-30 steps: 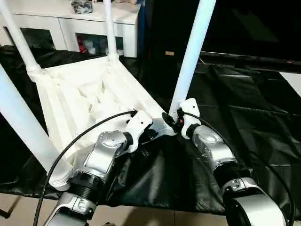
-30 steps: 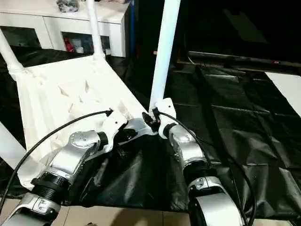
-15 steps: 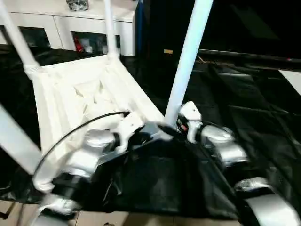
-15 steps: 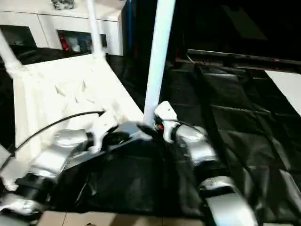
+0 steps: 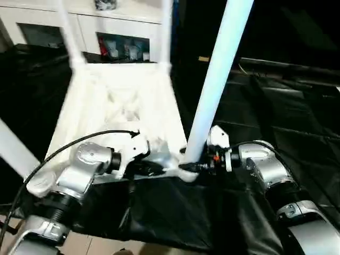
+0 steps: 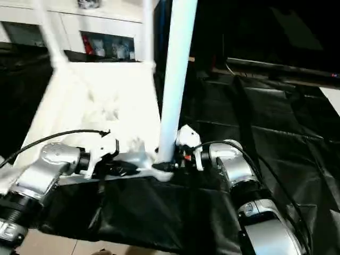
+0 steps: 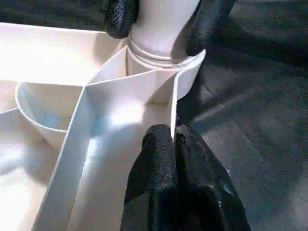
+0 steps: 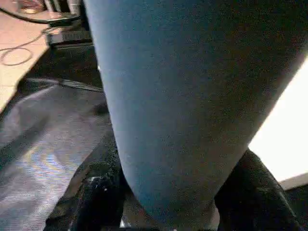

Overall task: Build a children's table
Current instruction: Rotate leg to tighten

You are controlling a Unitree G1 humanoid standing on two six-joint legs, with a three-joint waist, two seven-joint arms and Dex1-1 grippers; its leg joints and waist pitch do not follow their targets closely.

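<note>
The white tabletop (image 5: 125, 101) lies upside down on black sheeting, ribbed underside up. Tapered white legs stand in its corner sockets: two far ones (image 5: 69, 32) (image 5: 166, 32), a near left one (image 5: 13, 151) and a near right one (image 5: 215, 85). My left gripper (image 5: 158, 169) is shut on the rim of the near edge, close to the near right socket; its fingers (image 7: 159, 159) pinch the thin wall. My right gripper (image 5: 193, 167) is shut around the base of the near right leg (image 8: 178, 96), one black finger (image 8: 94, 195) on each side.
Black plastic sheeting (image 5: 276, 117) covers the floor around and to the right of the table. A white cabinet with glass-fronted doors (image 5: 122, 40) stands behind it. Bare tan floor (image 5: 101, 247) shows at the near edge.
The table has swung so that its near edge now lies level across the view, and the view has shifted too. Both grippers keep their holds, and the right forearm now comes in more from the side.
</note>
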